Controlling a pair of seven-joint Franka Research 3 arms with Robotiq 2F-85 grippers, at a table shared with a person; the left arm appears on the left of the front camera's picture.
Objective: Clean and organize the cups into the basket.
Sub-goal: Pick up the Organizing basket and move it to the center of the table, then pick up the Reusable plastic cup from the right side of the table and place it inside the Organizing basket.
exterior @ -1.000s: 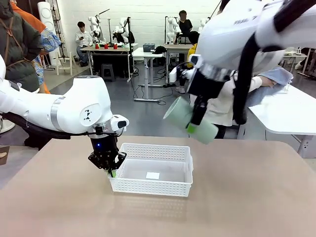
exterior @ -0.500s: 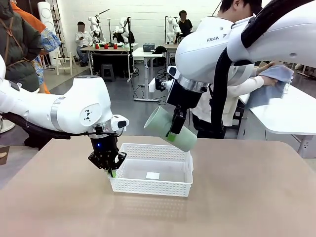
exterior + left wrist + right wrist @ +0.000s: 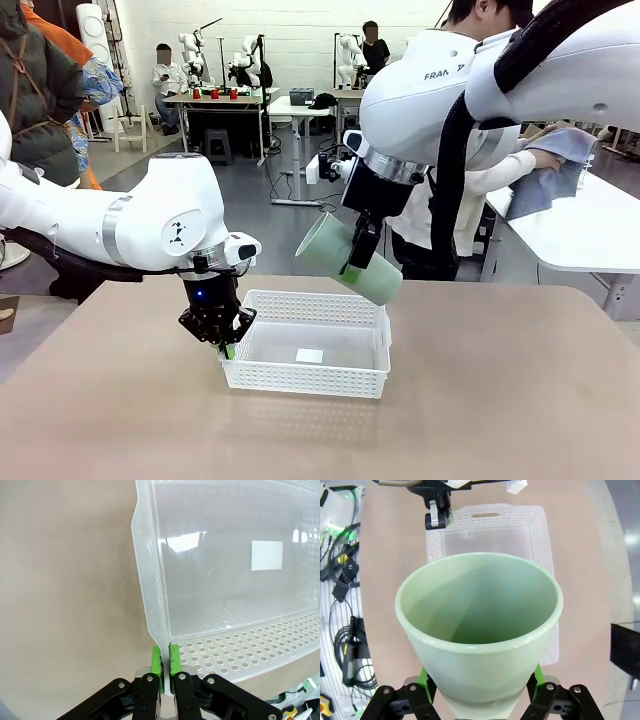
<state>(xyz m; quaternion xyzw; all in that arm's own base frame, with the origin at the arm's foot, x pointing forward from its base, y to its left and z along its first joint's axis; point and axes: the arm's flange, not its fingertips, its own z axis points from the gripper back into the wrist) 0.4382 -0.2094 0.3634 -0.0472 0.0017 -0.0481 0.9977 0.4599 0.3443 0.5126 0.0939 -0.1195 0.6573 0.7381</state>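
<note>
The right claw [image 3: 352, 268] pinched the pale mint green cup [image 3: 322, 246] across its body, one green pad [image 3: 426, 680] on each side. It held the cup in the air above the far right edge of the basket, tilted, with the open mouth toward the robot's left and a little upward. Below, the tan worktop [image 3: 500, 400] carried the white lattice basket [image 3: 310, 378]. The basket had nothing inside except a small white label [image 3: 309, 355] on its floor. The left claw [image 3: 228, 348] was pressed together on the basket wall at the near left corner, and this seemed to keep the basket from sliding.

To do this step well, I think the right claw should bring the cup down slowly and lay it on its side close to one wall, so the other cups have place. It should spread the pads only when the cup rests on the floor.
</note>
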